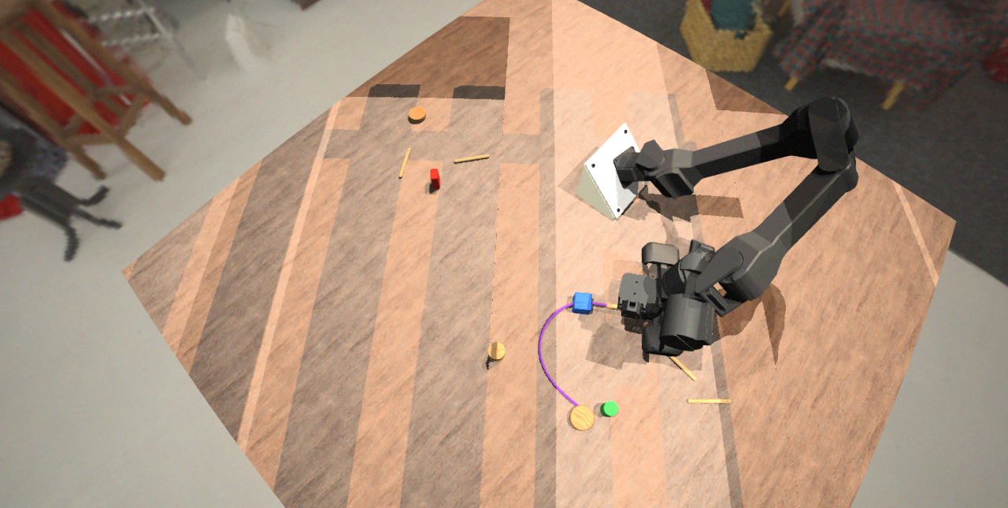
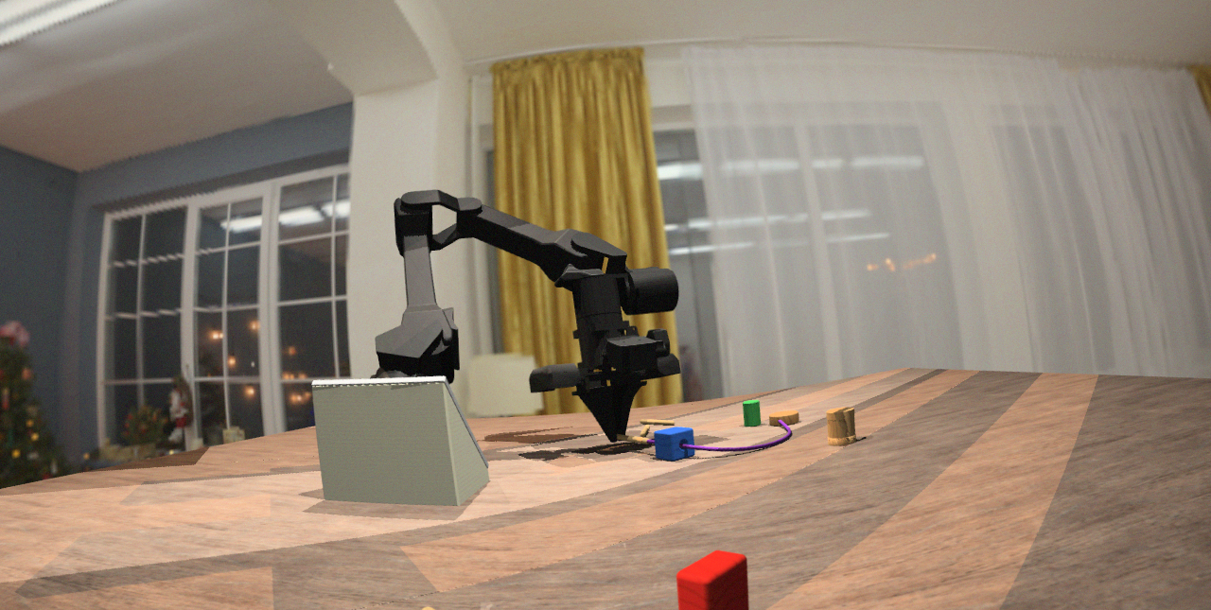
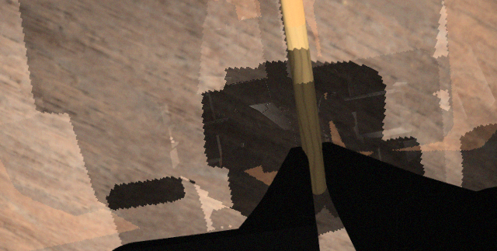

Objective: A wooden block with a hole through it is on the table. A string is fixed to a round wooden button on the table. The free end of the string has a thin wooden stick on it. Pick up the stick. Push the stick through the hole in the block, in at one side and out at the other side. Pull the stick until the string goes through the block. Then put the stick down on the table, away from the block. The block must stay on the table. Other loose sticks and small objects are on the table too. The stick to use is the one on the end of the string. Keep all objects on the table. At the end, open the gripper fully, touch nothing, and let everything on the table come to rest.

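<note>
The blue block [image 1: 582,303] [image 2: 674,444] sits on the table. The purple string [image 1: 540,346] [image 2: 745,446] curves from the round wooden button [image 1: 581,418] [image 2: 783,417] to one side of the block. A short length of string shows at the block's other side and joins the wooden stick [image 1: 613,305] [image 3: 297,18]. The string runs through the block. My gripper [image 2: 616,439] [image 3: 311,155] is shut on the stick near its far end, low over the table. In the top view the gripper body hides the fingertips. The block is out of the wrist view.
A green cylinder [image 1: 609,409] [image 2: 750,413] stands beside the button. A wooden cylinder [image 1: 496,351] [image 2: 839,427] stands left of the string. Loose sticks [image 1: 683,368] [image 1: 709,401] lie beyond the gripper. A pale wedge [image 1: 591,190] [image 2: 385,441] stands by the arm's base. A red block [image 1: 435,179] [image 2: 712,585] is farther off.
</note>
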You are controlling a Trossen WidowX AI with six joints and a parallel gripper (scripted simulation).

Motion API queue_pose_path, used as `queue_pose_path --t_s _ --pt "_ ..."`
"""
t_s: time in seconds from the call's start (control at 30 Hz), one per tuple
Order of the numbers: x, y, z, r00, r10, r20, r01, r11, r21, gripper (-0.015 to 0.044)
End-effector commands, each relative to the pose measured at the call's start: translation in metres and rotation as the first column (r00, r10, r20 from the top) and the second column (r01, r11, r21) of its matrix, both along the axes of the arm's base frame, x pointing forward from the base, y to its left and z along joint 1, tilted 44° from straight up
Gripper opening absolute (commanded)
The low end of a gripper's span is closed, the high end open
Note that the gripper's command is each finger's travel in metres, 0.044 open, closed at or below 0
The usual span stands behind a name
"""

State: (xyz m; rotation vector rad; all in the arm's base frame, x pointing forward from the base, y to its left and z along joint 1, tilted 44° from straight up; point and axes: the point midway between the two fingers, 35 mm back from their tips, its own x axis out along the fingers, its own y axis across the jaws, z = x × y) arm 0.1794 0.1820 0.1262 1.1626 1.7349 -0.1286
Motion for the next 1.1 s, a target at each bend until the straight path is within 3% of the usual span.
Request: queue_pose_path --t_s 0.0,0.5,0.77,0.93,1.07 --pt "-0.001 0.003 0.007 1.0 -0.001 0.005 0.001 1.0 -0.002 0.0" --pt "-0.014 0.018 0.004 1.0 -0.003 0.008 0.003 1.0 -0.001 0.0" --pt "-0.01 0.011 0.012 1.0 0.005 0.009 -0.005 1.0 -0.003 0.021" --pt "-0.005 -0.034 0.055 1.0 0.002 0.0 -0.001 1.0 -0.015 0.021" --pt "-0.006 -0.04 0.061 1.0 0.0 -0.001 0.0 1.0 -0.013 0.021"
